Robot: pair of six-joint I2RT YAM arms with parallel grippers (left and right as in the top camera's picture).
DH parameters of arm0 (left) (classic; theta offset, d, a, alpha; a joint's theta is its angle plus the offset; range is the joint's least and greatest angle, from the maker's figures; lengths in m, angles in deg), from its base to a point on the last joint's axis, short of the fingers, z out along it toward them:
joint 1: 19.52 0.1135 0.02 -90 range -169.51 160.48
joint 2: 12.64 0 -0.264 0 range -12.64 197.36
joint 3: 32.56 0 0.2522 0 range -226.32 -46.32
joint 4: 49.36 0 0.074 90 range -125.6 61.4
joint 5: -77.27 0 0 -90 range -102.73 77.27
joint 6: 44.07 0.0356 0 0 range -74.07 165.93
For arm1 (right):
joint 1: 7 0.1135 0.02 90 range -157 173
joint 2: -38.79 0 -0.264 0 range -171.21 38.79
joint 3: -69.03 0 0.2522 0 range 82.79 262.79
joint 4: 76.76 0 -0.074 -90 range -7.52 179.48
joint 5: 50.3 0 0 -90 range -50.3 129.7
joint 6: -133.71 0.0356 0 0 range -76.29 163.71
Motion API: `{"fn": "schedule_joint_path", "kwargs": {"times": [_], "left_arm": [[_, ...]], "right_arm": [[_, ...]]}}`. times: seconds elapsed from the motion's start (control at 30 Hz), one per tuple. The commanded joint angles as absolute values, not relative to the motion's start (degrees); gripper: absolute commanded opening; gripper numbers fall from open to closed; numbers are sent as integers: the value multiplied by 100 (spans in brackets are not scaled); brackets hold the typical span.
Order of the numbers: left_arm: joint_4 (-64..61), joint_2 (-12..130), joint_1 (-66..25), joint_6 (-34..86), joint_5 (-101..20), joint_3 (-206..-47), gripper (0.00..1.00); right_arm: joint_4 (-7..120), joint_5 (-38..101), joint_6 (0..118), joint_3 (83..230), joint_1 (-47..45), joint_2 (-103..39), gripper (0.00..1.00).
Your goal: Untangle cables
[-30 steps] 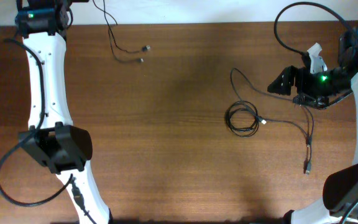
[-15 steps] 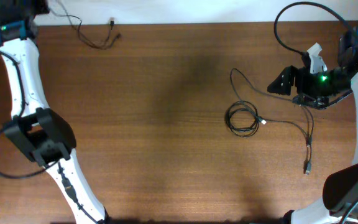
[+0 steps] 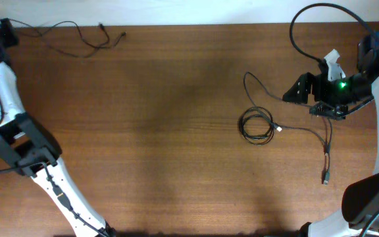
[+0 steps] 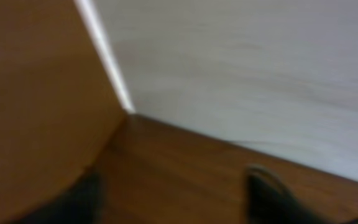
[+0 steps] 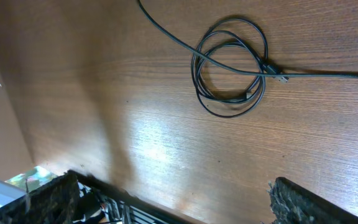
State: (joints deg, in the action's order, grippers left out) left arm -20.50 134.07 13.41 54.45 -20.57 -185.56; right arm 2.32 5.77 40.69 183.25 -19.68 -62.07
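Three cables to sort, taken first from overhead. Upper left of the frame: loose cable (image 3: 77, 39) strung out along the far edge of the table (image 3: 176, 151), well apart from the other two, one end running toward the left gripper (image 3: 4, 33) in the corner. Centre right: coiled cable (image 3: 256, 125) in a small ring, with a long cable (image 3: 326, 148) crossing it and trailing down to a plug at lower right. Right gripper (image 3: 296, 90) just up and right of the ring, touching neither cable.

Left wrist view: blurred throughout, only pale wall, wood and two dark finger shapes (image 4: 272, 196) along the bottom edge. These jaws are opening, the loose cable released.

Right wrist view: coiled cable in the upper middle, long cable laid straight over it, a small plug at the ring's right side. Fingers (image 5: 48, 199) spread wide at the lower corners, nothing between them.

Roughly a third done, at a guess: one cable drawn clear, two overlapping and left to part.
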Motion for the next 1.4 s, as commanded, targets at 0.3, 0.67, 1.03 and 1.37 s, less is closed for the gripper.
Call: {"fn": "schedule_joint_path", "kwargs": {"times": [0.3, 0.67, 1.03, 1.37], "left_arm": [[-1122, 13457, 1763, 5589, -2560, -18574, 99], [-931, 13470, 1763, 5421, -2848, -18574, 99], [-413, 13634, 1890, 4940, -5486, -18541, 99], [411, 13844, 2054, 4669, -6223, -18539, 99]], "right_arm": [[165, 583, 4158, 18292, -1931, -6201, 99], [189, 612, 4156, 18292, -1931, -6201, 98], [184, 738, 4156, 18188, -1927, -6201, 99], [230, 738, 4156, 17991, -1927, -6201, 98]]}}
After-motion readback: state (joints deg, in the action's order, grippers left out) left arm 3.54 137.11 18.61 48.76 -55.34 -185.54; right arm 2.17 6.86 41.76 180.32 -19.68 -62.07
